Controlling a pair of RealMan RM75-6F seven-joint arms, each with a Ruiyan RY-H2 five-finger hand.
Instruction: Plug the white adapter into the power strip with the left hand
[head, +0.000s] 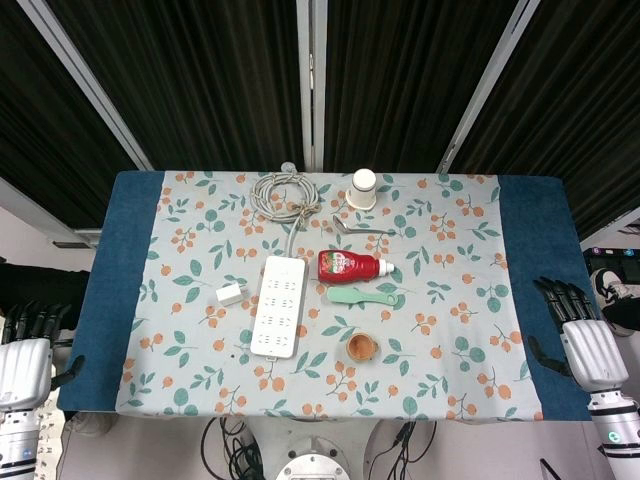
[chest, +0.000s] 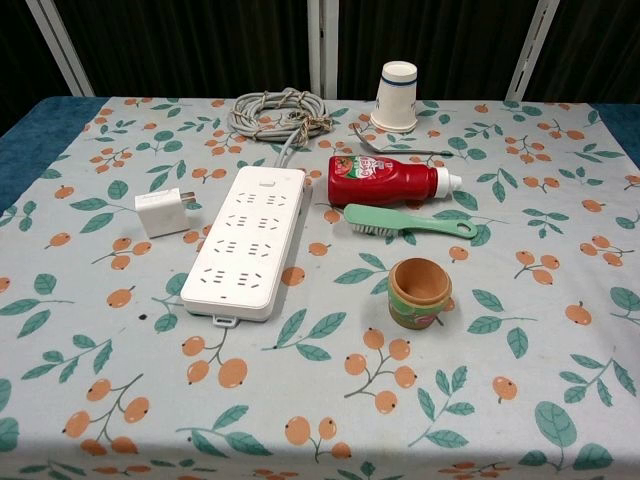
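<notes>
Centrally, the power strip (chest: 245, 244) is lying on the floral tablecloth (chest: 520, 400), its coiled cable (chest: 280, 112) trailing behind. Both hands are hovering off the table edges, holding nothing: left hand (head: 25, 360) (fingers apart), right hand (head: 590, 345) likewise. Just left of the strip, the white adapter (chest: 162, 213) is sitting untouched.

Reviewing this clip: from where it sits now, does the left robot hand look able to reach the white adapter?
Probably yes. The left robot hand is off the table's left edge, and the white adapter lies in the open, left of the power strip, nothing between them.
</notes>
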